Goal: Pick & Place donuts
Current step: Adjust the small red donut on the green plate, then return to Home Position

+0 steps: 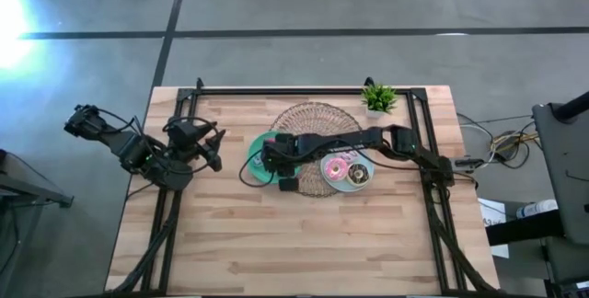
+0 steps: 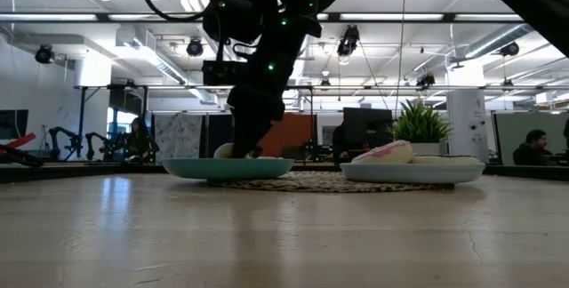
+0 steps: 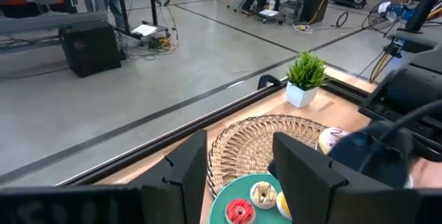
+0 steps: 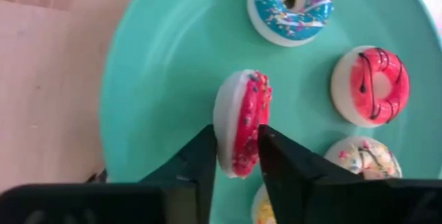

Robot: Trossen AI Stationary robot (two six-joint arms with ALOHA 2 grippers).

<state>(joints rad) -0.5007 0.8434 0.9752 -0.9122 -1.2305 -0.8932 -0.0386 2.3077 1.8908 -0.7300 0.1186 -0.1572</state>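
My right gripper (image 1: 267,158) reaches from the table's right over the teal plate (image 1: 255,147) and is opening around a small red-iced donut (image 4: 242,120). On the teal plate lie a blue donut (image 4: 290,3), a red donut with dark lines (image 4: 373,86), a white sprinkled one (image 4: 366,158) and a yellow one (image 4: 259,207). The light-blue plate (image 1: 342,185) holds a pink donut (image 1: 335,167) and a brown donut (image 1: 359,175). My left gripper (image 1: 217,146) is open and empty, left of the teal plate. My right gripper has the small red-iced donut between its two fingers, one by the white underside (image 4: 222,124) and one by the iced top (image 4: 262,117). The fingers point down at the teal plate. The donut stands on edge; whether it touches the plate, I cannot tell.
Both plates sit on a round woven mat (image 1: 317,119). A small potted plant (image 1: 378,99) stands at the far edge. A black frame (image 1: 304,90) runs along the far side and down both sides. Bare wood lies toward the near edge (image 1: 294,243).
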